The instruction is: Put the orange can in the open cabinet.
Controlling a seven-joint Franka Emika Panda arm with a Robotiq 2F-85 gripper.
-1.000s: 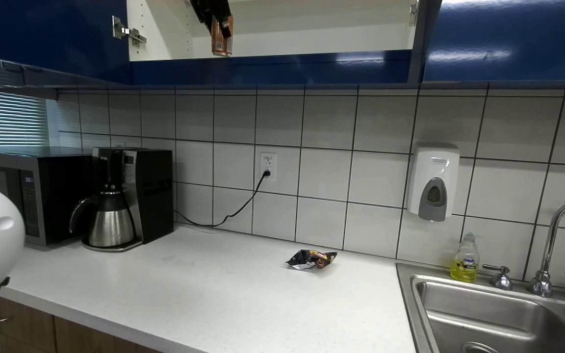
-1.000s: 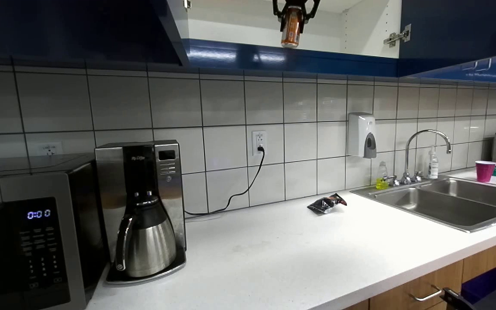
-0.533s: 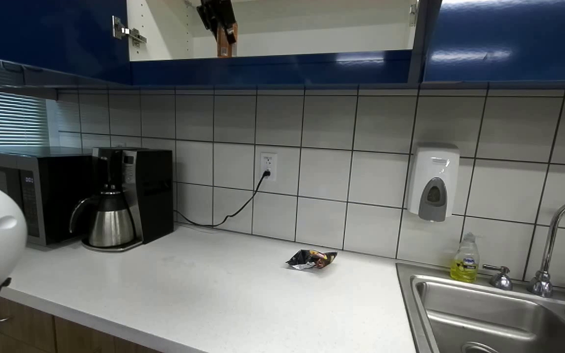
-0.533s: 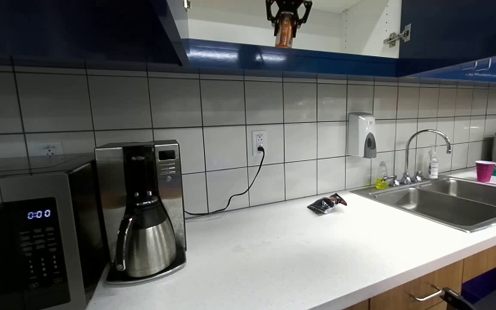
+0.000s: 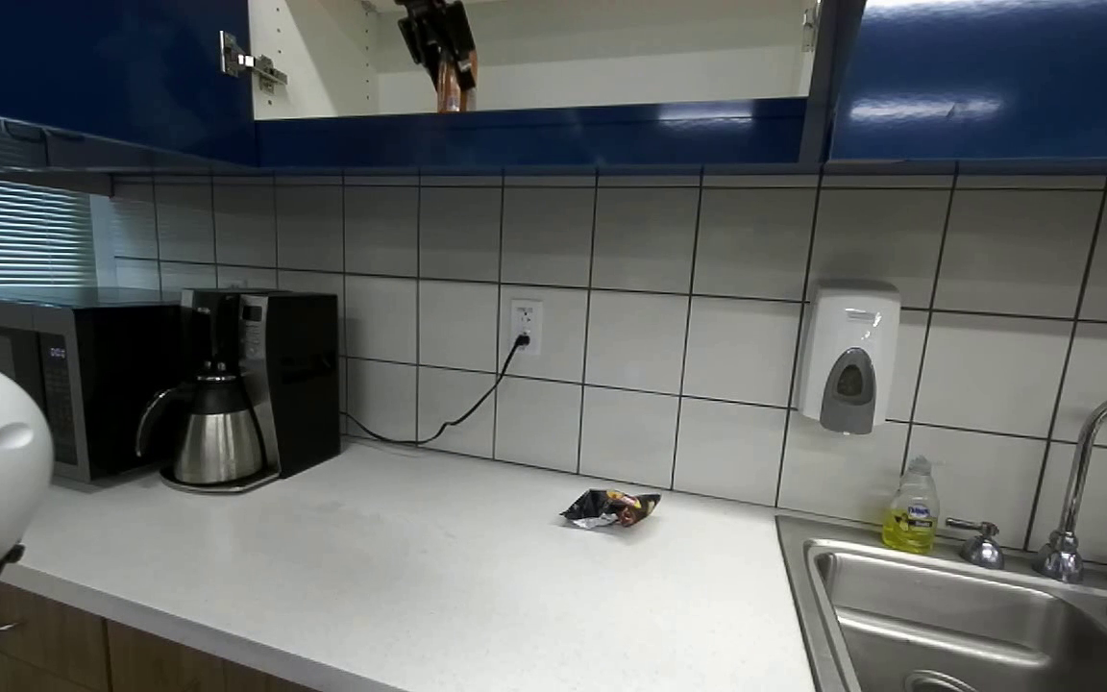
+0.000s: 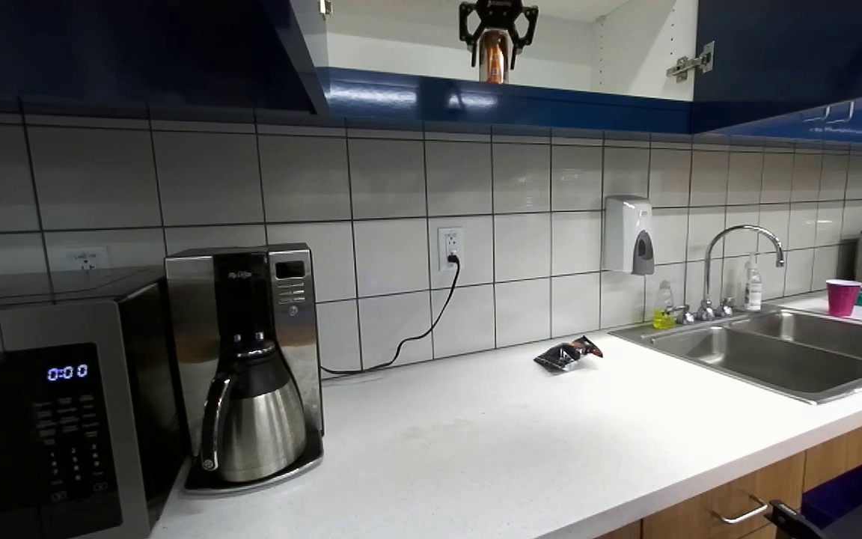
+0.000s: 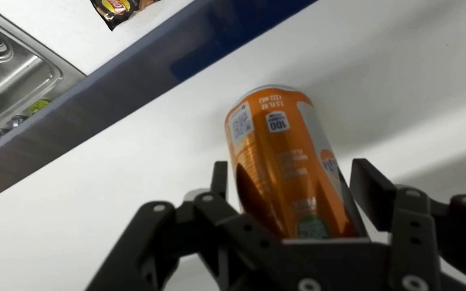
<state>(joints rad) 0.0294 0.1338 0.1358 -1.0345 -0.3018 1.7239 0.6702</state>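
Wrist view: can (image 7: pixel 285 153) in cabinet (image 7: pixel 119 173), gripper (image 7: pixel 291 178) seemingly parted.

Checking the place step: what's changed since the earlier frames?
The orange can has gone farther into the open cabinet, its base now hidden behind the front edge. The hand went in with it and has opened to let go: its fingers, close on the can before, now stand wider around it. Snack packet and coffee maker: unchanged.
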